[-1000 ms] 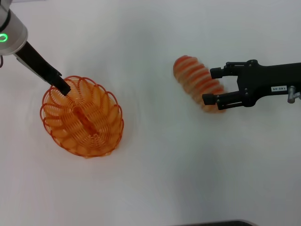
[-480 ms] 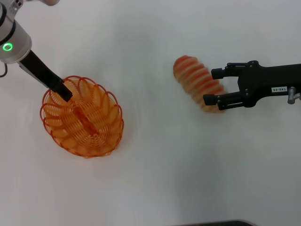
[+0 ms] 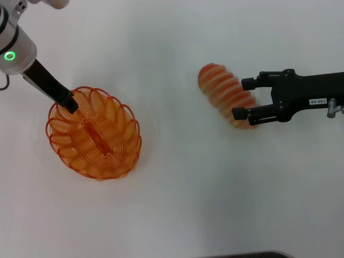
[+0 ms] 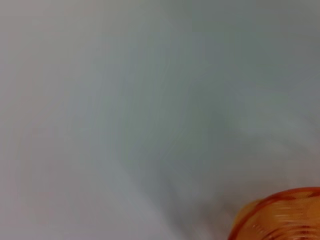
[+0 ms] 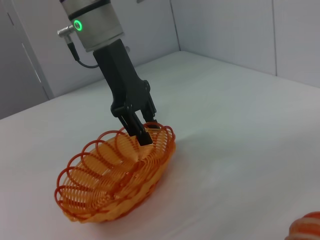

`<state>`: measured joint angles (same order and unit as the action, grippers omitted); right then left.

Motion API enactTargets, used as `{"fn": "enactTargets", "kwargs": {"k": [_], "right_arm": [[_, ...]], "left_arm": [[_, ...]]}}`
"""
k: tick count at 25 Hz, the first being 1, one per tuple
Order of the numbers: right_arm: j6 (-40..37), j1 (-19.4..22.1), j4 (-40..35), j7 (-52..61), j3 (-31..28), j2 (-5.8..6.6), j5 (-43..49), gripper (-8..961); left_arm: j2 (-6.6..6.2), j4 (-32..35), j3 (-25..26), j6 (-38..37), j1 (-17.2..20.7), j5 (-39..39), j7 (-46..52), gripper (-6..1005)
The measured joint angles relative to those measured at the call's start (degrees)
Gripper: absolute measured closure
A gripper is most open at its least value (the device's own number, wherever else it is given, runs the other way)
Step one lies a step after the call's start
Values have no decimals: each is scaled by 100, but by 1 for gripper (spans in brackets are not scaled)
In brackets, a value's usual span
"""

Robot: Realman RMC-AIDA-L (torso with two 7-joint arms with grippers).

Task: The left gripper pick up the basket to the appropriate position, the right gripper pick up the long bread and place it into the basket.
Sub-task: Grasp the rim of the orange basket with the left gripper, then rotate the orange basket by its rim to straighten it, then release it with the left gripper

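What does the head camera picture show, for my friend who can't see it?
A white table seen from above, with two robot arms. On the robot's left, the left gripper is closing on the far rim of an orange wire basket. On its right, the right gripper, open, is above one end of a striped long bread.

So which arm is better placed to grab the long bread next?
The right. The right gripper is open above one end of the long bread, while the left gripper is at the basket rim.
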<state>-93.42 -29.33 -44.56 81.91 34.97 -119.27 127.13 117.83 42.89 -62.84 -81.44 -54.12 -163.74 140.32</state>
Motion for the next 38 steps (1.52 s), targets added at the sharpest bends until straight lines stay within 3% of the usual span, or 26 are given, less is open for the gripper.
{"fn": "enactTargets", "kwargs": {"k": [3,14,18,26,30,38], "right_arm": [[1,-2,0,0,1,0,2,58],[0,9,0,1,1,7,5,57],[-1,14,0,3,1,9,6,58],[4,48,0,3,-37,17,-7,58],[7,65,0,-7,-53,14,-26,58],[9,12,-11,-118,-43,20,-39,57]], "left_arm": [[2,0,4,2,1,0,6,564],[-1,42,84,-1,0,7,50,901],[-5,73,234,-15,8,9,37,901],[-23,666,1629,-623,247,184,-246,915],[-26,1035,2239,-939,549,478,-215,930],[-29,1313,2758,-1015,1007,1017,325,929]]}}
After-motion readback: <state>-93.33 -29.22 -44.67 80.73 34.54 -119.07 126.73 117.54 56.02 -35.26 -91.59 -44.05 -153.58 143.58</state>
